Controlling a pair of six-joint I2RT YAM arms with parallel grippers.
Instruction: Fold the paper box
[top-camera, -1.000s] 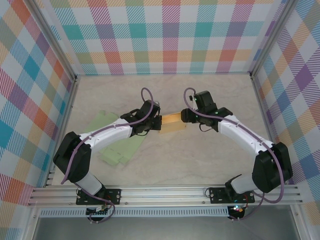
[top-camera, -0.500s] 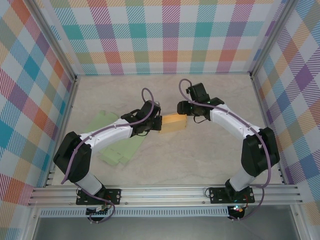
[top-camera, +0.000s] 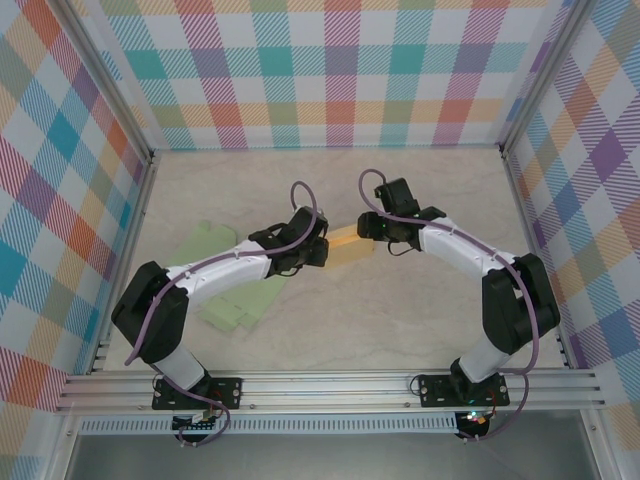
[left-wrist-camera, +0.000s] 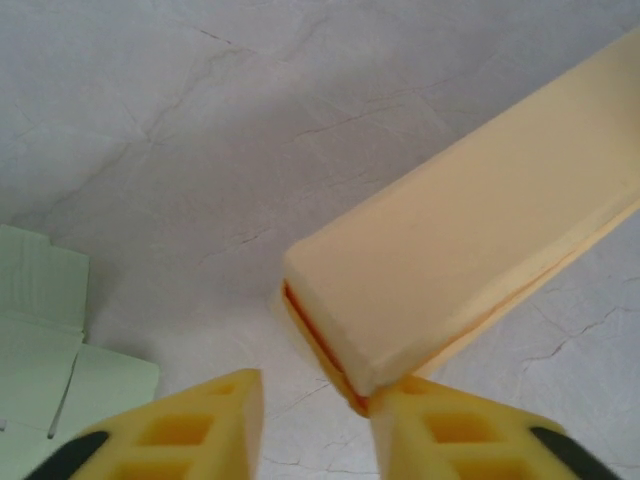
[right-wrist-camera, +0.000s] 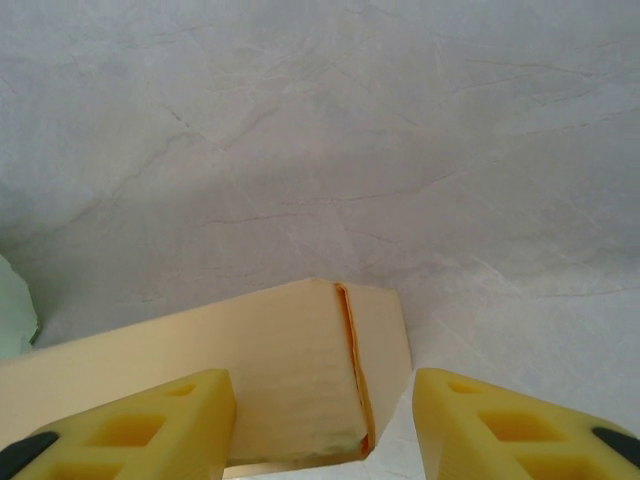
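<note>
Flat pale green cardboard sheets (top-camera: 232, 310) are laid at the left of a marbled table (top-camera: 400, 320), which is enclosed by checked walls (top-camera: 340, 70) and edged nearest by a metal rail (top-camera: 330, 385).

The paper box (top-camera: 346, 246) is showing pale yellow-orange with a darker orange seam. The worktop (top-camera: 400, 310) is showing off-white marble with faint grey veins. The flat cardboard sheets (top-camera: 212, 243) are looking pale green. The left end effector (left-wrist-camera: 315, 420) and right end effector (right-wrist-camera: 320, 420) are showing yellow fingers with black tips. The walls (top-camera: 340, 70) are wearing pastel plaid in teal, orange, purple and yellow.
</note>
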